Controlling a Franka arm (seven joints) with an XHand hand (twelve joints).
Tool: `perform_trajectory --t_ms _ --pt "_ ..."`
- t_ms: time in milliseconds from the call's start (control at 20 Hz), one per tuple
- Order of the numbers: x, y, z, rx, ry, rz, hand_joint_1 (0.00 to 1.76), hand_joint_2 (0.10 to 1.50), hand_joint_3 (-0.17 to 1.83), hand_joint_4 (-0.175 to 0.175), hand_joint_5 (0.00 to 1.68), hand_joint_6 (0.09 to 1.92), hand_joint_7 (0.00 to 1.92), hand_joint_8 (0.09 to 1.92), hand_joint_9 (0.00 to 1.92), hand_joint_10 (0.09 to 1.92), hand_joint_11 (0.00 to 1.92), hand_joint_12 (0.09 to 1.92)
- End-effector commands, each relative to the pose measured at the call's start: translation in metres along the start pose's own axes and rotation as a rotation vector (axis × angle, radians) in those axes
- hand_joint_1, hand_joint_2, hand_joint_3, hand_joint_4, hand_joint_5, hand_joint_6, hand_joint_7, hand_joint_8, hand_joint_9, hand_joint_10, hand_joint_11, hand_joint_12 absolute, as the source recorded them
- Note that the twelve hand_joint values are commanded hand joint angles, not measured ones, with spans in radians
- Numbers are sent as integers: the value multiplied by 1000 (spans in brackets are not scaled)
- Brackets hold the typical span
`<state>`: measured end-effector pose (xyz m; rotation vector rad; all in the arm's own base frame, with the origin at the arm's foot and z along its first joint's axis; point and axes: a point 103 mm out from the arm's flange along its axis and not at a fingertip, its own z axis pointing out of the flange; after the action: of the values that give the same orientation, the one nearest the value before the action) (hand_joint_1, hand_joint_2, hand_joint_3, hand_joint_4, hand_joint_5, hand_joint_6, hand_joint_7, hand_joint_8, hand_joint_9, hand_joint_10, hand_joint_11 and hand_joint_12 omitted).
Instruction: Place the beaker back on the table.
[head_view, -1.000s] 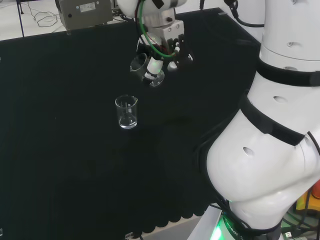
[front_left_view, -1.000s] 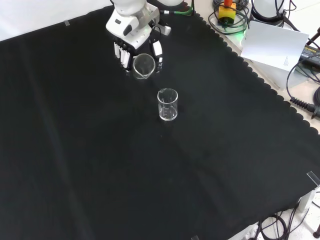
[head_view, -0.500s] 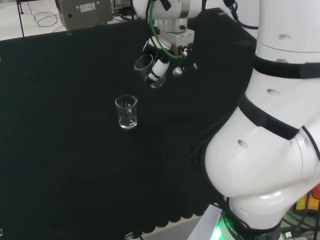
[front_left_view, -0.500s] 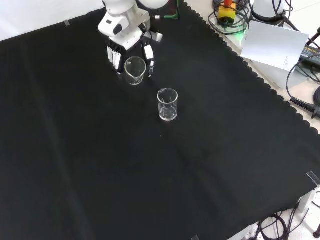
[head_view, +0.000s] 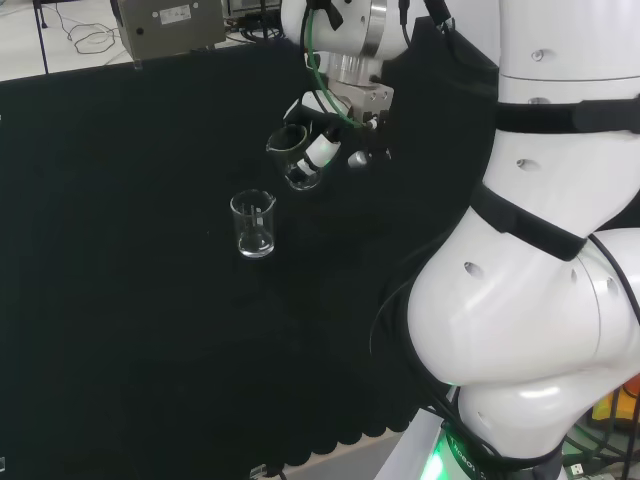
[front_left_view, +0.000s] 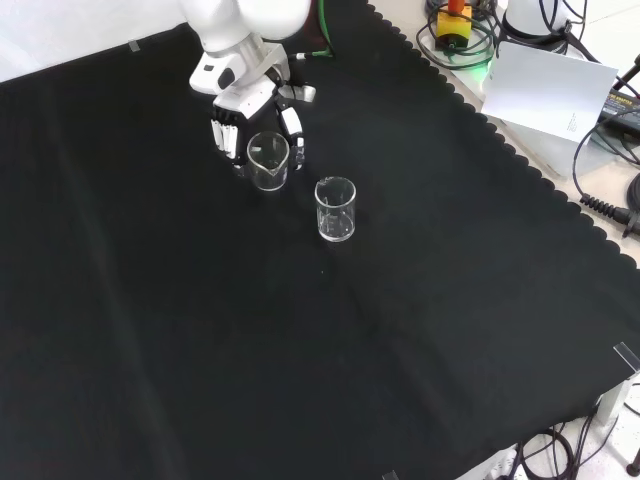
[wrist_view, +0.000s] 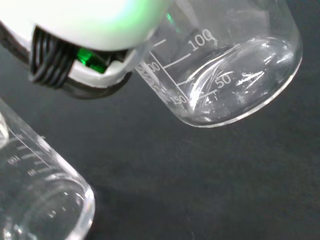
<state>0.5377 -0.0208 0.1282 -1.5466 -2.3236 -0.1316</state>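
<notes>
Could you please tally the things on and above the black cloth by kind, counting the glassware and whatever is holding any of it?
Clear glass beakers: 2, the held beaker gripped in the hand and the standing beaker upright on the black cloth.
Robot hands: 1, the hand, fingers curled round the held beaker.
Total: 3

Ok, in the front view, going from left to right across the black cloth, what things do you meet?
The hand → the beaker it holds → the beaker standing on the cloth → the white sheet beyond the cloth's right edge.
</notes>
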Motion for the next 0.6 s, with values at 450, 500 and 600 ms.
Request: perform_trajectory --t_ms 450,500,600 --pt "2 16 33 -40 127 -82 1295 608 866 -175 1113 1016 1175 992 1513 802 1148 821" --pt "1 17 34 -32 126 -80 1295 610 860 -175 1114 1011 1177 987 1514 797 1149 820" --pt "0 20 37 -31 136 -72 1297 616 842 -175 1119 993 1181 969 1517 781 1154 816"
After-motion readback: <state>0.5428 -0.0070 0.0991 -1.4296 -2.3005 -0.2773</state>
